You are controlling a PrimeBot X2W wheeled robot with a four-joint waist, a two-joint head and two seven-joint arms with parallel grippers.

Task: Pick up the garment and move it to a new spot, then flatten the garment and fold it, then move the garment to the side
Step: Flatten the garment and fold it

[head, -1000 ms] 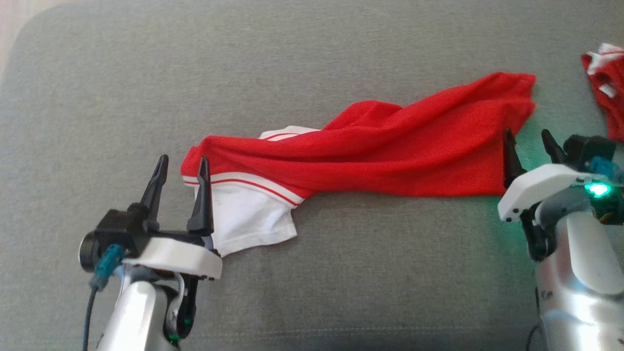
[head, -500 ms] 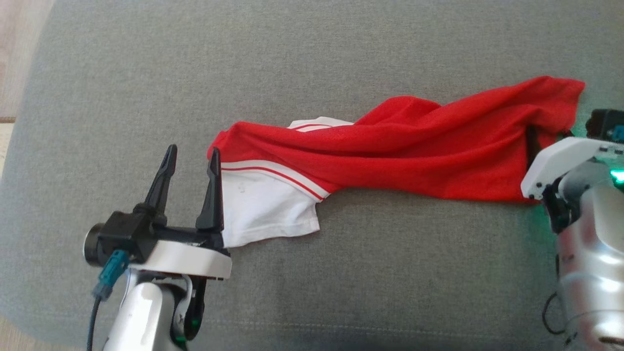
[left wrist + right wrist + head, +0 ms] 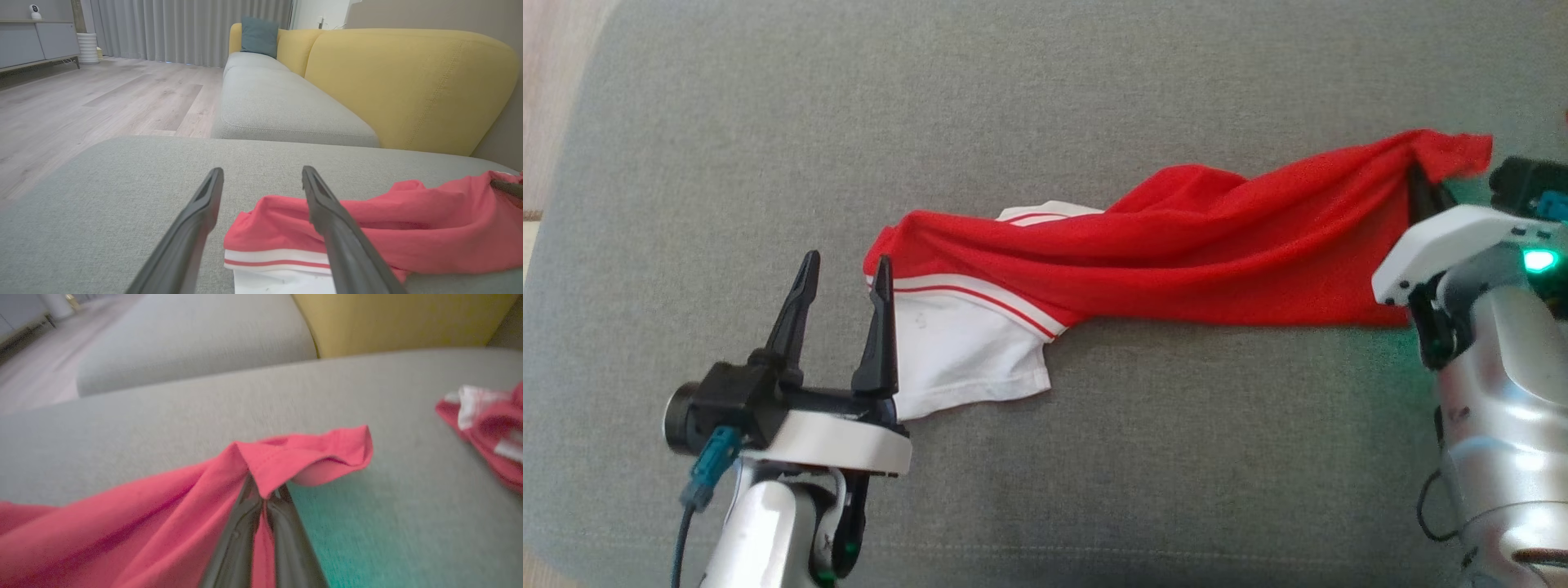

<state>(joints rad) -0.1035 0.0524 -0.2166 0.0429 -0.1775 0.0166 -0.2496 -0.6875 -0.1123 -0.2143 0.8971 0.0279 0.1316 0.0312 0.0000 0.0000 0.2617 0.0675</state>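
A red and white garment (image 3: 1176,269) lies stretched long from left to right across the middle of a grey seat (image 3: 1045,98). The right end effector (image 3: 1419,175) is pinched tight on the garment's red far right corner, and the cloth bunches up around its tips. The left end effector (image 3: 846,260) is spread wide with nothing in it. One finger sits over the garment's white left end, the other over bare seat. Another red and white cloth (image 3: 486,424) lies well apart, further right.
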